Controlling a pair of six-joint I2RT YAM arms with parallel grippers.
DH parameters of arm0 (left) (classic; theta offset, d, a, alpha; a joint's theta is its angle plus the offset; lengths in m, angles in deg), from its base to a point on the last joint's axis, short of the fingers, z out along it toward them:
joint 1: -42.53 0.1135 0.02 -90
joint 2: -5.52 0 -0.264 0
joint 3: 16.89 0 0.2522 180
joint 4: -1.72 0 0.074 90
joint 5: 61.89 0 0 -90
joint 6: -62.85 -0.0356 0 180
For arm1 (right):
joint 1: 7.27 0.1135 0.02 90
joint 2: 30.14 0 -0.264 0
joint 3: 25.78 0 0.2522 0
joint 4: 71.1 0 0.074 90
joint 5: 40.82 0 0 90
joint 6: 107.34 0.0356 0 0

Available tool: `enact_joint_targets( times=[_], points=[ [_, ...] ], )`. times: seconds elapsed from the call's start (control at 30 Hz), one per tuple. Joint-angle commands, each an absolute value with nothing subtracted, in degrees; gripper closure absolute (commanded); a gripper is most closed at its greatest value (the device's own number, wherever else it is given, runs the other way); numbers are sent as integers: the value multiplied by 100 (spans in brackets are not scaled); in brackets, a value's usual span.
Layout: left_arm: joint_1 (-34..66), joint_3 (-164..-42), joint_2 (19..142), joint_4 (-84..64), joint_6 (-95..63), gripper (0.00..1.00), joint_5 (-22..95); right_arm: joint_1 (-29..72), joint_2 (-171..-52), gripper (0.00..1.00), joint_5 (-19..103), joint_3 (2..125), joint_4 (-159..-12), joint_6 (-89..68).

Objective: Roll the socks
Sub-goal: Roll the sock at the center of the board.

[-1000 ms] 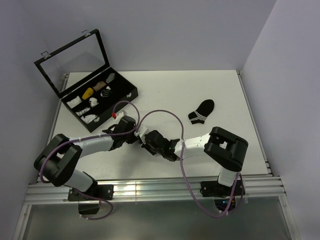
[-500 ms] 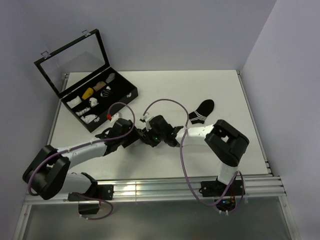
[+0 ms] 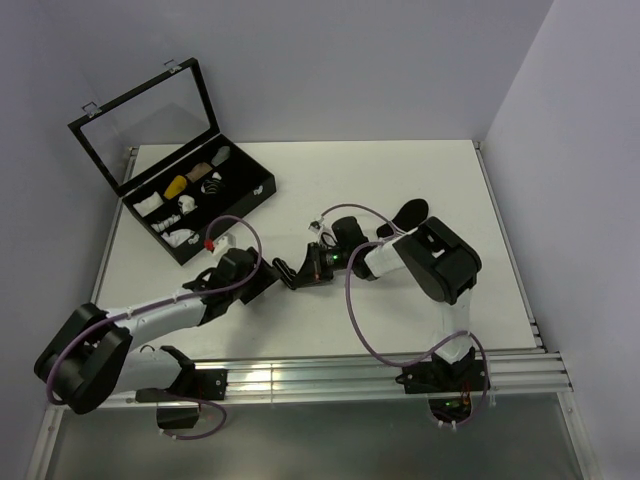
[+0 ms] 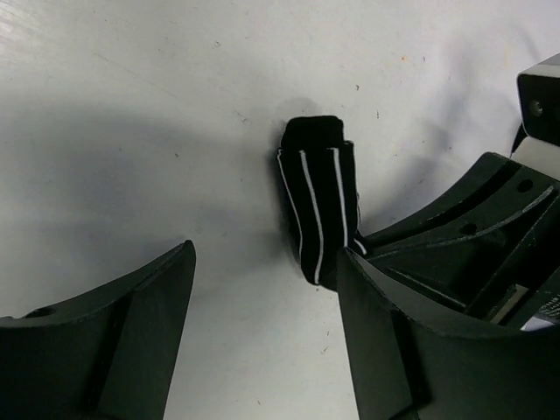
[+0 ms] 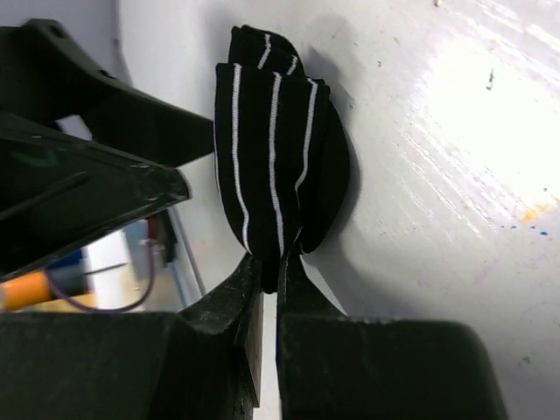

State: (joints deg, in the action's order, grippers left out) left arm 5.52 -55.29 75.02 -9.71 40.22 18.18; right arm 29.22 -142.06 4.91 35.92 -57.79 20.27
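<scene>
Item one, rolled sock [image 4: 317, 210]: black with thin white stripes, folded into a short, thick bundle lying on the white worktop [image 3: 330, 180] a little left of centre, between the two hands. Right hand [image 5: 271, 262]: fingers pressed together on one end of this bundle, gripping the fabric, with the rest of the roll sticking out past the fingertips. Left hand [image 4: 267, 262]: fingers spread wide and holding nothing; the roll lies just beyond the gap between them, touching neither finger in the left wrist view. The two hands face each other closely, but from above the roll shows plainly between their dark bodies. Item two, second sock [image 3: 413, 209]: black, lying on the worktop well to the right and farther back, apart from the first; the right arm's upper link covers its cuff end, and only the rounded toe part shows. Item three, black case [image 3: 235, 220]: divided into compartments, at the far left of the worktop, well clear of both hands, its clear lid [image 3: 150, 115] standing open and tilted back. Contents: small rolled bundles in separate compartments, among them a yellow one [image 3: 177, 187], a tan one [image 3: 198, 172] and a white one [image 3: 150, 203]. Item four, purple cables [image 3: 350, 300]: looping from each arm over the worktop near the hands.
</scene>
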Motion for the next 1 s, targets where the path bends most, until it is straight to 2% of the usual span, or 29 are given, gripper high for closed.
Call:
enact_joint_targets(
  times=[0.0,0.5,0.97],
  points=[
    [527,-5613,7784,-458,4166,30,1897,2763,-14448,100,-267,3430,-4709,3107],
    [535,-6035,9174,44,4658,31,2064,2674,-14712,100,-145,3439,-4786,3328],
    [439,-6229,9464,-843,4966,30,2126,2534,-14914,100,84,3079,-4154,4048]
  ],
)
